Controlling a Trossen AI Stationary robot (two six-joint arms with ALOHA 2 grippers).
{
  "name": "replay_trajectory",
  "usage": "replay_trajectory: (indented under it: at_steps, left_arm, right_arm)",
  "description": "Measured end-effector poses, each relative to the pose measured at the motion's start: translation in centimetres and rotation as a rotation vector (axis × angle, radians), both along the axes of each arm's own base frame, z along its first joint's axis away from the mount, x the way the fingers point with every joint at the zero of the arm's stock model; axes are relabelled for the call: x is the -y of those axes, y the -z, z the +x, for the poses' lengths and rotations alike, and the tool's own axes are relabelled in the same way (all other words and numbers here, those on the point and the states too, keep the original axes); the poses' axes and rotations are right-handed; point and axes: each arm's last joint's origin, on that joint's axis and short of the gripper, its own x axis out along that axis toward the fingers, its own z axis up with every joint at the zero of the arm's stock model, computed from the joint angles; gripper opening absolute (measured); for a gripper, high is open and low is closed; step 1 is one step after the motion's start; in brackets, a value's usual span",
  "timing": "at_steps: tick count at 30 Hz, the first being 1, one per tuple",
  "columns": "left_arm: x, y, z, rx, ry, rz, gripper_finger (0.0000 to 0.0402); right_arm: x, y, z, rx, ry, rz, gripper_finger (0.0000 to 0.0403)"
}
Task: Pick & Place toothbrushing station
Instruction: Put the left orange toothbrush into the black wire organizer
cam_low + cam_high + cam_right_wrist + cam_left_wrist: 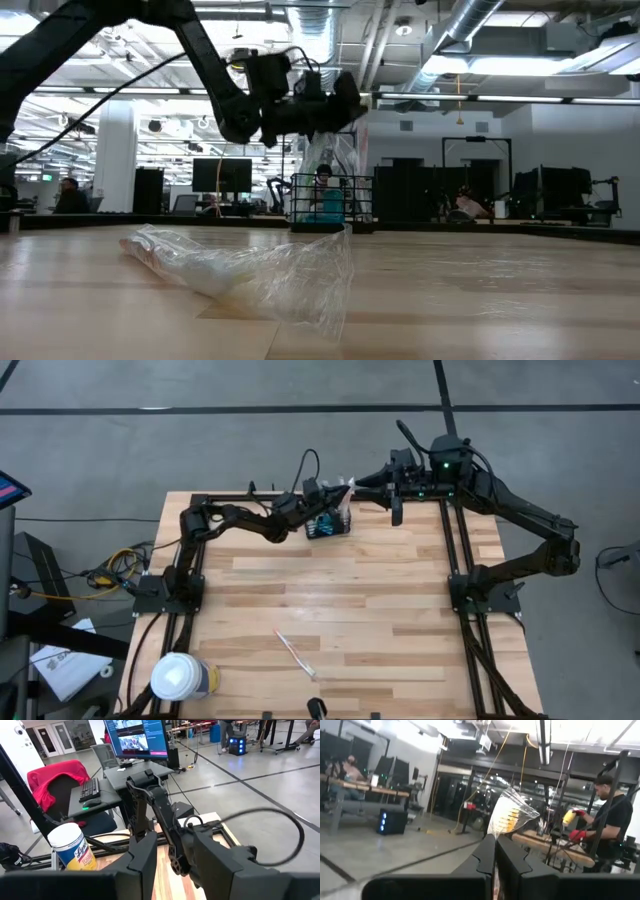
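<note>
High view: left gripper (318, 500), fully closed, is pinching a clear-wrapped toothbrush (343, 488) standing upright directly over the black wire-mesh basket (330, 523) just below it. Right gripper (397, 510), partly open and empty, is hovering beside the basket, slightly farther off.

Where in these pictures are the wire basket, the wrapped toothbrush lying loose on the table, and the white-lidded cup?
wire basket (330, 523): high view, its dark mesh side.
wrapped toothbrush (295, 653): high view, mid-length of its wrapper.
white-lidded cup (177, 678): high view, centre of the lid.
</note>
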Motion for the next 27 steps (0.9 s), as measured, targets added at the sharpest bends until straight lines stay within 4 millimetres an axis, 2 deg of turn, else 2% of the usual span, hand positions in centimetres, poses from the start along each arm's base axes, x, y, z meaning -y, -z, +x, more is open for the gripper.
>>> replay_trajectory:
  at_steps: [4, 6, 27]
  left_arm:
    - [-0.1, 1.9, 0.3, -0.004, 0.014, -0.025, 0.0]
    - [-0.1, 2.2, 0.3, 0.014, 0.021, -0.033, 0.0]
    - [-0.3, 3.1, 0.4, -0.067, 0.072, -0.055, 0.0007]
  right_arm:
    - [0.0, 0.3, 0.0, -0.025, -0.001, 0.005, 0.0119]
    - [0.0, 0.4, -0.1, -0.037, 0.0, 0.007, 0.0119]
    - [0.8, 0.7, -0.5, -0.068, 0.026, -0.005, 0.0119]
